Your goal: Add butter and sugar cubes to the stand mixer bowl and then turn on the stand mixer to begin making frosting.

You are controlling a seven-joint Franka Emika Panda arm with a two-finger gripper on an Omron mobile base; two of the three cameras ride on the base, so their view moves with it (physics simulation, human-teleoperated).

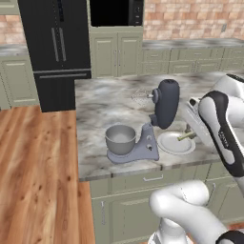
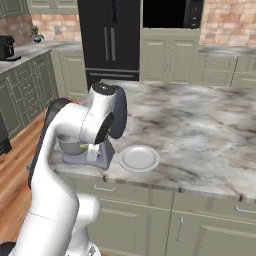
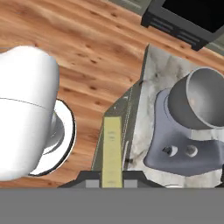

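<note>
My gripper (image 3: 112,180) is shut on the butter (image 3: 112,151), a thin pale-yellow stick that runs up between the two dark fingertips. From the left base view the butter (image 1: 186,137) hangs just over the far right rim of a white plate (image 1: 167,147), with the gripper (image 1: 192,132) at its right end. The stand mixer (image 1: 143,148) stands left of the plate with its dark head (image 1: 166,102) tilted up. The stand mixer bowl (image 1: 120,138) sits open on the base, and in the hand view the bowl (image 3: 205,100) lies right of the butter. The sugar cubes are out of view.
The marble counter's front edge (image 1: 143,170) runs just below the mixer and plate. Wood floor (image 1: 38,171) lies to the left. A black fridge (image 1: 57,47) and cabinets stand behind. My own arm hides part of the mixer (image 2: 97,155) beside the plate (image 2: 139,158).
</note>
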